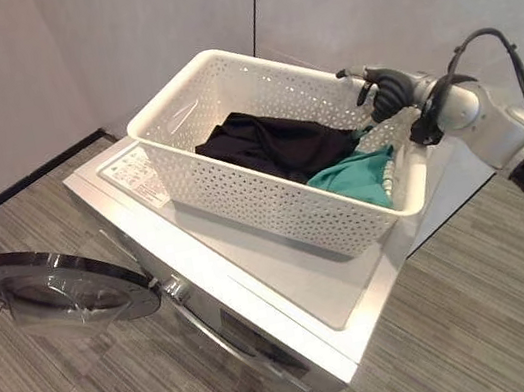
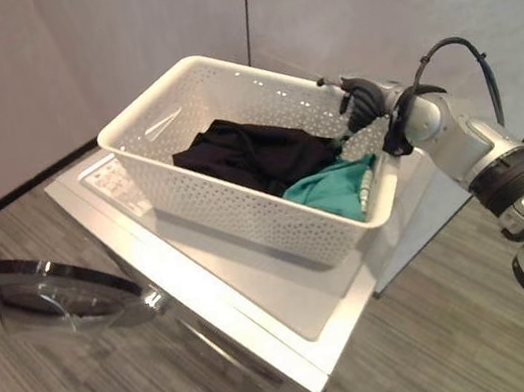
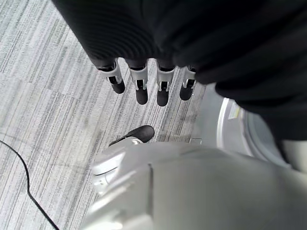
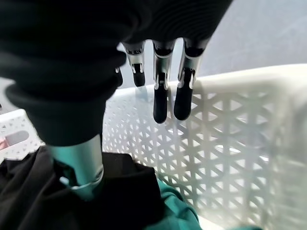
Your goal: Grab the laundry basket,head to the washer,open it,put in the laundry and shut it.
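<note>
Reaching into the laundry basket point(image 1: 268, 170) on top of the washer point(image 1: 258, 288), the right robot hand point(image 1: 386, 93) hovers with fingers relaxed, holding nothing, just above the black garment point(image 1: 273, 143) and teal garment point(image 1: 355, 177). The washer door point(image 1: 60, 287) already hangs open; loading and shutting remain. The left robot hand point(image 3: 148, 86) hangs slack over the floor.

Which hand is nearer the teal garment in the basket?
Right. The right hand is over the basket's far rim, just above the teal garment; the left hand hangs low above the floor.
</note>
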`<state>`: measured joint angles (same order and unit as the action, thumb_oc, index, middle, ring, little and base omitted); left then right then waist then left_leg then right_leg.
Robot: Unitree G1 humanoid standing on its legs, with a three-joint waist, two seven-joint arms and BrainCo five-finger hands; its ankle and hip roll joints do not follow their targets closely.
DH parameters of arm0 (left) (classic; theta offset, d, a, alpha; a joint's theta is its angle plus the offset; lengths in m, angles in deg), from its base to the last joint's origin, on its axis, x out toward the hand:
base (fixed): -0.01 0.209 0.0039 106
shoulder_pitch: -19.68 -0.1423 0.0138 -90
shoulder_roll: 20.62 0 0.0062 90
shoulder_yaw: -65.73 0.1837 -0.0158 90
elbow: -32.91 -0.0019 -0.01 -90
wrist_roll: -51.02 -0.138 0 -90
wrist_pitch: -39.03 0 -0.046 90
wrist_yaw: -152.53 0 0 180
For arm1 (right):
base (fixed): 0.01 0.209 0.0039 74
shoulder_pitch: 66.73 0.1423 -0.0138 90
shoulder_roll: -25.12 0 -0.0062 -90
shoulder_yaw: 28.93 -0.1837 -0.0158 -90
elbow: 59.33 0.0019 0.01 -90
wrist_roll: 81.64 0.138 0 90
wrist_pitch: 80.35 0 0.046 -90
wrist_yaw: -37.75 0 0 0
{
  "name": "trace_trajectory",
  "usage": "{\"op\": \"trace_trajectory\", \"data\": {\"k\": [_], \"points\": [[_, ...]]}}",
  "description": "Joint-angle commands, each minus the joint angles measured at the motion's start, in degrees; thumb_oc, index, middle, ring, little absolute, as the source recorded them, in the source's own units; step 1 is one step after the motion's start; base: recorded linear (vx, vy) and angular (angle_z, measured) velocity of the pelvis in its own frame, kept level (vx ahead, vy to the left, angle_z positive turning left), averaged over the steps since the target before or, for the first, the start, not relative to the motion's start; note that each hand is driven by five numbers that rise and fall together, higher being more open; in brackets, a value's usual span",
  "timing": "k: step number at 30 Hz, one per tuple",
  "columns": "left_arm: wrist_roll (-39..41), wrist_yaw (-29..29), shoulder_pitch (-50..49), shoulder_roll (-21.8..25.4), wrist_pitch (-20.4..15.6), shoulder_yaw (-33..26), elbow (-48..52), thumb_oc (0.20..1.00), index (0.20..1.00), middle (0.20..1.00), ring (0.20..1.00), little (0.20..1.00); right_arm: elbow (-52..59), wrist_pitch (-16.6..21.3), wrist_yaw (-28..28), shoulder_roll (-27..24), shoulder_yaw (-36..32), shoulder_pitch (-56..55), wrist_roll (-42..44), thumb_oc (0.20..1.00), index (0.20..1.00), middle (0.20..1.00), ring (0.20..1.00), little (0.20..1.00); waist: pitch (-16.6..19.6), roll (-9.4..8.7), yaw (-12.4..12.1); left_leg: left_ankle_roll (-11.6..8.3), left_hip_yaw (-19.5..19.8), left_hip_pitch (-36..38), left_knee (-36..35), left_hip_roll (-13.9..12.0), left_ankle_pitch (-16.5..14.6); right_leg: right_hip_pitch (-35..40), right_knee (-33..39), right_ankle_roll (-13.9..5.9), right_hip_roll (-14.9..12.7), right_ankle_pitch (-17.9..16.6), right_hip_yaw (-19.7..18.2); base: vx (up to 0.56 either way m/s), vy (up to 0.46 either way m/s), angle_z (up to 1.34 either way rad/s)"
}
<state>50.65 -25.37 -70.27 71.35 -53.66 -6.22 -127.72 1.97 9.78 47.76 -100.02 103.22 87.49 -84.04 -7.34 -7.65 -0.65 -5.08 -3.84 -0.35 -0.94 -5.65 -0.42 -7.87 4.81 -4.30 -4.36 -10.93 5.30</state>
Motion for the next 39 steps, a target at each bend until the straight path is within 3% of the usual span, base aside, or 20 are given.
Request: {"op": "trace_trajectory", "data": {"k": [1,11,29,38,39], "points": [[-0.3,-1.5,0.8,0.1,0.6,-1.4,-2.0,1.0,1.0,1.0,1.0,1.0,0.1,-0.1,-3.0,1.4,-0.7,2.3,-2.2,0.912,0.912,0.912,0.912,0.912,-2.5,-1.17,-1.1,3.2,-0.7,-2.0,3.8,-0.4,-5.5,2.5,-6.0,-2.7,-2.4,10.7,-2.1,0.02,0.024,-0.28],[-1.7,-0.4,-0.4,-1.1,0.7,-1.7,-2.6,1.0,1.0,1.0,1.0,1.0,5.8,0.4,-2.5,-0.8,-5.8,-4.6,-0.1,0.875,0.875,0.875,0.875,0.875,-0.9,-0.57,-0.6,3.57,-1.1,0.0,2.9,0.5,-6.1,4.0,-5.6,-2.8,-3.0,11.1,-2.4,0.01,0.021,-0.08],[-2.0,0.0,-1.5,-1.2,1.0,-1.9,-3.6,1.0,1.0,1.0,1.0,1.0,2.2,-0.4,-1.4,3.4,-5.7,-9.8,-0.2,0.875,0.875,0.875,0.875,0.875,-3.3,0.13,-2.2,3.2,1.3,-2.9,3.0,0.8,-4.8,2.9,-5.7,-2.34,-3.4,11.3,-0.7,-0.01,-0.004,0.05],[-2.8,-0.3,-0.6,-0.2,1.4,-1.1,-4.3,1.0,1.0,1.0,1.0,1.0,-0.4,-1.9,0.8,6.3,-2.4,-10.1,-2.1,0.859,0.859,0.859,0.859,0.859,-5.5,-1.25,-2.9,3.0,1.8,-5.2,3.9,0.1,-4.4,1.3,-6.5,-2.25,-3.1,11.2,0.3,-0.02,-0.008,0.03],[-2.9,-0.4,-0.2,0.1,1.4,-1.3,-4.5,1.0,1.0,1.0,1.0,1.0,-0.4,-1.8,0.9,6.4,-1.4,-9.7,-2.4,0.859,0.859,0.859,0.859,0.859,-6.2,-2.07,-3.2,2.98,1.8,-5.6,4.3,-0.1,-4.5,0.8,-6.6,-2.26,-3.0,11.1,0.3,-0.03,-0.044,0.04]]}}
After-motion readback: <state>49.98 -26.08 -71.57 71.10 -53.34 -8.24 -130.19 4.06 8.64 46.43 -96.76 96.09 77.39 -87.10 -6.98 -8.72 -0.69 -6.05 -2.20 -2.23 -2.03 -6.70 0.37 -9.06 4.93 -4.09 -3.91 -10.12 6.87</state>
